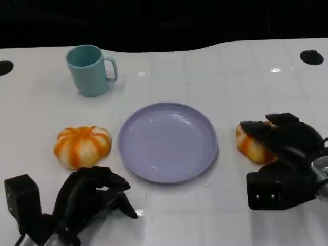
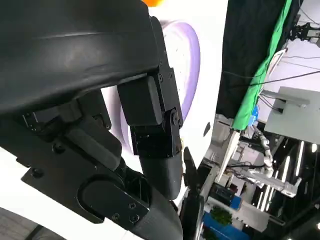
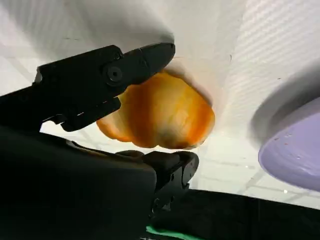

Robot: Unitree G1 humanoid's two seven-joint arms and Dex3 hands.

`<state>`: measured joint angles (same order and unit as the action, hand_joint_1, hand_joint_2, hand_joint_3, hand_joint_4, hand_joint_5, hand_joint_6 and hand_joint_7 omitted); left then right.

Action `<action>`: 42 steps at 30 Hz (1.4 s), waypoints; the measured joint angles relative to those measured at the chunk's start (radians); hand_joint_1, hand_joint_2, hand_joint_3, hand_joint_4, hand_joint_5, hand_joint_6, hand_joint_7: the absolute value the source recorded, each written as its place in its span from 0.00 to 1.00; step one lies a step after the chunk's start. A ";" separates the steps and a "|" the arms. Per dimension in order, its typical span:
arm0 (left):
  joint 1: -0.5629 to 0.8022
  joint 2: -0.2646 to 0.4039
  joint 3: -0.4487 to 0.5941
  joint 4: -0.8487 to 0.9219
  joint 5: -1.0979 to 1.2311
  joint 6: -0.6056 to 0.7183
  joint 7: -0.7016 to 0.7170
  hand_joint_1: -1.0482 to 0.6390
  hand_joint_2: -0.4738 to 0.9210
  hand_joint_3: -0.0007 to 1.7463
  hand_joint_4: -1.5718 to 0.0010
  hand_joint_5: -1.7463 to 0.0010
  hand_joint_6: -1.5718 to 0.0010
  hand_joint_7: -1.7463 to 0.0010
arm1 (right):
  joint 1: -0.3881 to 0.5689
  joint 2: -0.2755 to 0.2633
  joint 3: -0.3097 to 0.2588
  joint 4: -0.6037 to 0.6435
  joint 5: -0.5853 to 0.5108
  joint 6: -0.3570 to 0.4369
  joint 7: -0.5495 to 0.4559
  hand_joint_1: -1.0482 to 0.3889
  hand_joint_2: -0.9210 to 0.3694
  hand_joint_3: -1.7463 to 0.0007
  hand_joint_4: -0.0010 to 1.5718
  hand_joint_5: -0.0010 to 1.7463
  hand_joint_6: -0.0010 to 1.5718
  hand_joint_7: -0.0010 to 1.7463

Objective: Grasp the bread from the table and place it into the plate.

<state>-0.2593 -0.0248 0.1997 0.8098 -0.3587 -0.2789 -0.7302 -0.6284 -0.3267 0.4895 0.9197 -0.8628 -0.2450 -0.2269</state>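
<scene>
Head view, L to R. Left hand [image 1: 89, 197] is seen low at the near edge of the white table [image 1: 215, 77], fingers curled in, nothing held. Just beyond it an orange-and-white bread roll [image 1: 82, 146] lies on the table, apart from the hand. Further back a teal mug [image 1: 89, 69] stands upright, handle to the R. At centre the lilac plate [image 1: 168, 142] is seen w/ nothing on it. R of the plate, near but not touching, a second bread [image 1: 251, 145] rests on the table. It is not yet clasped by the right hand [image 1: 284, 141], fingers open over its top and far side; in the right wrist view the bread [image 3: 160, 115] is betw. an upper finger [image 3: 135, 62] and a lower one.
</scene>
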 measured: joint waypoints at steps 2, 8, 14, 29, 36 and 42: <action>0.000 0.000 0.001 0.000 0.000 0.000 0.000 0.00 0.84 0.00 0.00 0.65 0.00 0.86 | -0.026 0.012 0.011 0.051 0.000 -0.007 -0.028 0.51 0.06 1.00 0.24 0.08 0.26 0.02; 0.001 -0.001 -0.001 -0.001 0.000 0.000 0.000 0.00 0.84 0.00 0.00 0.65 0.00 0.86 | -0.077 0.037 0.038 0.174 0.002 -0.049 -0.140 0.62 0.03 1.00 0.68 0.25 0.64 0.05; 0.002 -0.002 -0.002 -0.010 0.000 0.001 0.000 0.00 0.84 0.00 0.00 0.65 0.00 0.86 | -0.082 0.038 0.061 0.250 0.007 -0.148 -0.333 0.64 0.01 0.93 0.59 0.91 0.87 0.13; 0.003 -0.002 -0.002 -0.015 0.000 0.002 0.000 0.00 0.84 0.00 0.00 0.65 0.00 0.87 | -0.087 0.048 0.053 0.260 0.060 -0.253 -0.530 0.69 0.44 0.34 0.61 1.00 0.50 0.95; 0.003 -0.002 -0.005 -0.015 0.001 0.002 0.000 0.00 0.84 0.00 0.00 0.65 0.00 0.86 | -0.077 0.069 -0.006 0.158 0.125 -0.338 -0.573 0.70 0.48 0.21 0.64 1.00 0.49 0.99; 0.003 -0.002 -0.007 -0.015 0.002 0.002 0.001 0.00 0.84 0.00 0.00 0.65 0.00 0.86 | -0.063 0.085 -0.024 0.034 0.161 -0.399 -0.530 0.69 0.53 0.12 0.66 1.00 0.50 1.00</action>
<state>-0.2561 -0.0267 0.1931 0.7948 -0.3565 -0.2774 -0.7297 -0.6916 -0.2419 0.4652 0.9538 -0.7016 -0.6444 -0.7568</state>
